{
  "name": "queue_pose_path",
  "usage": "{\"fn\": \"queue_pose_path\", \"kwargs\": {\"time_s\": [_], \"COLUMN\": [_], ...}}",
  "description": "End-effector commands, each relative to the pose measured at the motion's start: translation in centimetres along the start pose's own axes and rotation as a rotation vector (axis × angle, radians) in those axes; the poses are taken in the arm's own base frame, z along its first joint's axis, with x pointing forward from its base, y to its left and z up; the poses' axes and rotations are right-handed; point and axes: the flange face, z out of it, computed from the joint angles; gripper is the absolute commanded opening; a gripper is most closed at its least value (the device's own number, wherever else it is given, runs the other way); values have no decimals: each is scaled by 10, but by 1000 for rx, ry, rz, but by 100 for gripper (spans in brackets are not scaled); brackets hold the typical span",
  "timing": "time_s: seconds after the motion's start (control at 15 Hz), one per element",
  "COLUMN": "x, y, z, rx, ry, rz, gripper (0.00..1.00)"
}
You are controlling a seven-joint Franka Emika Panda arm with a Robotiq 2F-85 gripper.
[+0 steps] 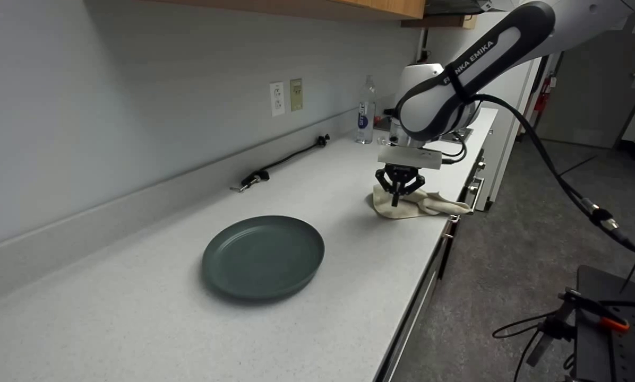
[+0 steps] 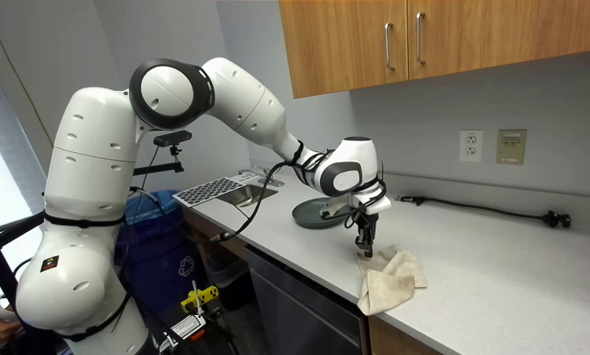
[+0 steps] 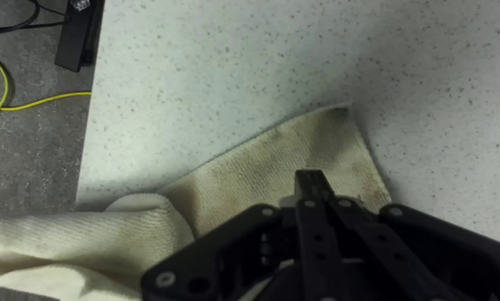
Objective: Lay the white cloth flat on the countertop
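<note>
Claw (image 3: 311,179), closest in the wrist view, is pinched tight, nothing gripped; white cloth (image 3: 241,184) is spread under it, left end kinda bunched past the counter (image 3: 183,83) edge.

- Up high, upper right in an exterior view: wood-grain wall cabinets (image 2: 453,34).
- In an exterior view, upper left: pale grey wall (image 1: 163,106); right: dark-grey floor (image 1: 519,244); upper right, further off: grey door (image 1: 588,95).
</note>
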Motion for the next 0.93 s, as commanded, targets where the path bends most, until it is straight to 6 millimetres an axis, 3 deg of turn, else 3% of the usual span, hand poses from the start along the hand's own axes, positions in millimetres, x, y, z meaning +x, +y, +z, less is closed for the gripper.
{"fn": "queue_pose_path", "kwargs": {"time_s": [0.0,0.47,0.87], "x": [3,14,12], "y": [-7,-23,-23], "z": [6,4,23], "rx": [-21,-25,-20], "ry": [3,37,8], "rz": [-24,-51,-35], "gripper": [0,0,0]}}
